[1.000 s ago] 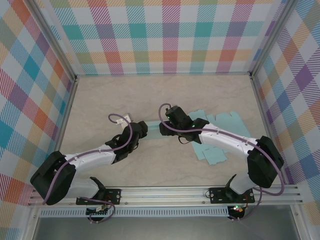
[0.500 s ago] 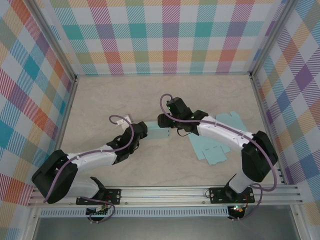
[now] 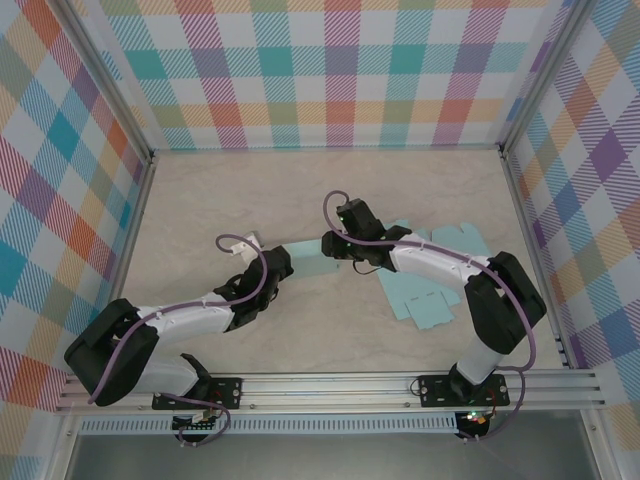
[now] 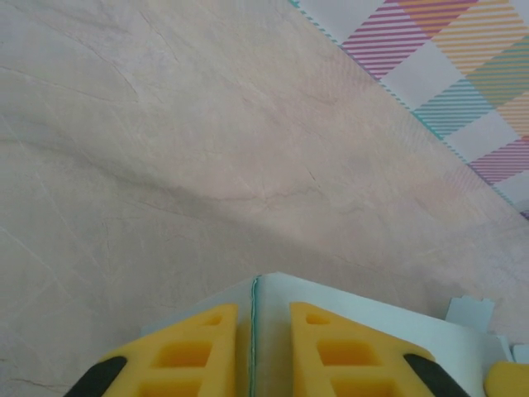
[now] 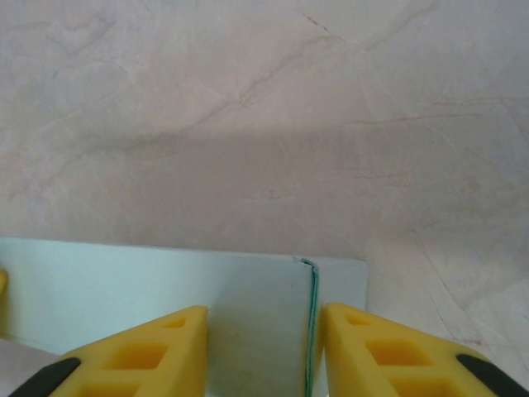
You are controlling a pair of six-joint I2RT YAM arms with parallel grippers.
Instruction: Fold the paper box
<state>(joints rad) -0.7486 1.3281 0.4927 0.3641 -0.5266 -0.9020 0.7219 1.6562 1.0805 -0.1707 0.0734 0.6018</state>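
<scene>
The paper box (image 3: 305, 262) is a pale teal card piece lying mid-table between my two grippers. My left gripper (image 3: 278, 262) is at its left end. In the left wrist view the yellow fingers (image 4: 194, 351) stand close together on an upright folded edge of the box (image 4: 372, 322), and the left gripper (image 4: 263, 310) is still closing on it. My right gripper (image 3: 330, 243) is at the box's right end. In the right wrist view the right gripper (image 5: 264, 313) straddles a raised wall of the box (image 5: 124, 281); the wall's doubled edge lies against one finger (image 5: 372, 351), and the jaws are still apart.
Flat teal card sheets (image 3: 430, 300) lie on the table to the right, partly under my right forearm, with another piece (image 3: 458, 238) behind it. Checked walls (image 3: 320, 70) enclose the table on three sides. A metal rail (image 3: 330, 385) runs along the near edge.
Both grippers have narrowed around the box's ends. The right gripper moved a little down onto the box's right wall, and its forearm swung aside.
</scene>
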